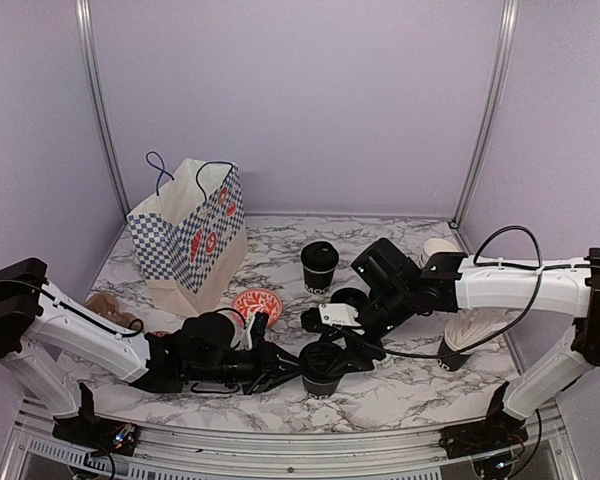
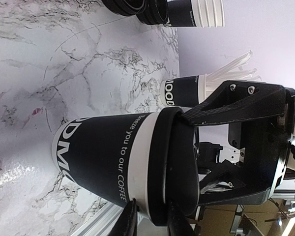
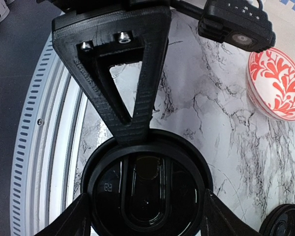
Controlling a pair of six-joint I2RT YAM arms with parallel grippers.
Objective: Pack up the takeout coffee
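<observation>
- Paper bag (image 1: 190, 240): it stands open at the far left, well apart from the cup I am working on. That makes a long carry, and my guess is a half-seated lid pops off on the way or on the bag's rim.
- Marble table (image 1: 430, 390): the cup stands near the near edge, with the rail just beside it in the right wrist view. A sideways shove while pressing could slide it off.
- My right gripper (image 3: 142, 189): the jaws are spread wide and clamped across the lid from above, one finger on each side of the rim. If I press off-centre, only one side snaps down and the lid sits cocked.
- My left gripper (image 2: 150, 223): the jaws are narrow and right at the cup's top edge by the lid rim. I cannot tell whether it is pinching or just bracing. If it only braces, the cup may tip under the push; if it squeezes, the paper wall may dent.
- Coffee cup (image 2: 103, 152): it is upright between my two grippers, centre front of the table. It is small, black paper, with white lettering on the side and a pale band under the lid.
- Second cup (image 1: 320, 265): same kind, lidded, further back and untouched.
- Lid (image 3: 108, 187): round black plastic with a raised oval in the middle. In the left wrist view it looks slightly tilted on the rim, so I judge it not fully seated.
</observation>
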